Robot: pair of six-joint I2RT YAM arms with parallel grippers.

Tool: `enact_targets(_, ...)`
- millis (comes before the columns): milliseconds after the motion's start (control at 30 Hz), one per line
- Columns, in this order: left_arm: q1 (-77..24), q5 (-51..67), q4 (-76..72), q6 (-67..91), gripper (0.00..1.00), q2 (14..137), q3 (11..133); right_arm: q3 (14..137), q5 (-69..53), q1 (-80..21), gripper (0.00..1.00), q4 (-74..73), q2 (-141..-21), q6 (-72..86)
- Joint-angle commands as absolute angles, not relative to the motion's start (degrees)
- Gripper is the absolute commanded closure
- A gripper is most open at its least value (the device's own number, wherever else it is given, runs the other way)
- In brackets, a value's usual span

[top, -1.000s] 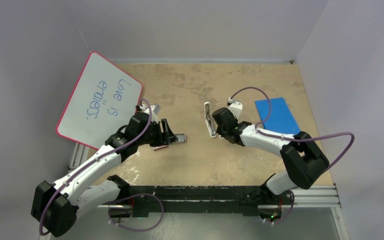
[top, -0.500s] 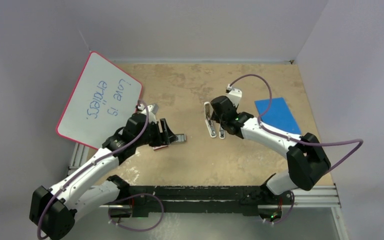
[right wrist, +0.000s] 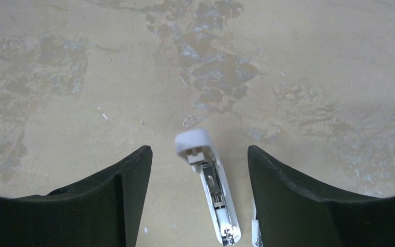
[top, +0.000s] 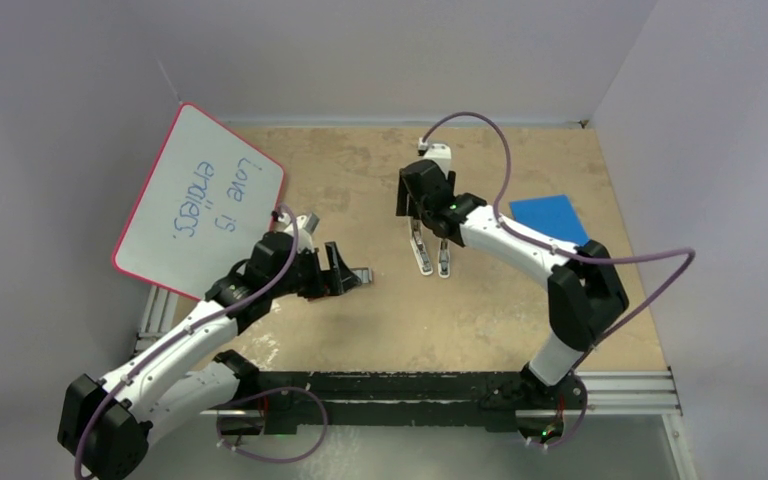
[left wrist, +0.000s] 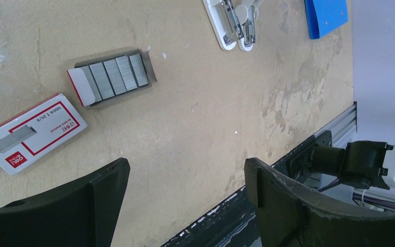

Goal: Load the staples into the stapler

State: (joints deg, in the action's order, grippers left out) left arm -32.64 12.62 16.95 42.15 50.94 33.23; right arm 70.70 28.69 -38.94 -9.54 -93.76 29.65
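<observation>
**Both grippers open, nothing held**

In the right wrist view, the stapler (right wrist: 212,191) lies flat on the table (right wrist: 308,77), metal channel up. Its rounded white end sits between the right gripper's (right wrist: 198,152) wide-spread fingers, and neither finger touches it. A second white piece lies just beside it on the right.

The staples (left wrist: 114,76) rest in a grey tray with a red-edged flap. They lie ahead of the left gripper (left wrist: 185,170), outside its widely parted fingers, which hold nothing. The stapler is well apart from them, further across the table.

Near the staples, a red-and-white box (left wrist: 31,131) carries a red "deli" logo and "24/6".

A whiteboard (top: 200,200) with a red rim leans at the left wall. It reads "Love is" and a second word I cannot read for sure.

The table is tan and blotchy with pale stains. A blue sheet (top: 550,218) lies at its right. The walls are plain pale grey, and a black rail (top: 400,385) runs along the near edge.
</observation>
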Motion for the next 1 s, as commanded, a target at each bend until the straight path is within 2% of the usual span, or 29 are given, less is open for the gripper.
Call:
enact_targets(0, -32.41, 15.13, 13.67, 40.35, 0.17, 50.97, 32.74, 76.61, 27.86, -38.87, 0.27, -12.26, -98.30, 26.12)
enact_targets(167, -32.43, 16.69, 13.41, 39.91, 0.17, 51.19, 32.23, 80.71, 28.98, -38.85, 0.28, -15.37, -102.54, 23.12)
enact_targets(500, -32.39, 19.39, 11.82, 40.90, 0.19, 54.64, 31.65, 80.67, 22.07, -38.85, 0.43, -15.02, -104.19, 14.12)
enact_targets(767, -32.43, 21.88, 9.91, 41.57, 0.20, 57.06, 31.54, 82.51, 22.24, -38.76, 0.48, -14.82, -106.58, 11.45)
enact_targets(833, -32.42, 22.48, 9.51, 41.76, 0.21, 57.57, 31.67, 82.70, 22.11, -38.72, 0.52, -15.01, -107.11, 11.54)
enact_targets(967, -32.40, 23.97, 8.33, 43.18, 0.22, 58.23, 31.43, 83.24, 19.41, -38.12, 0.67, -16.10, -107.04, 12.76)
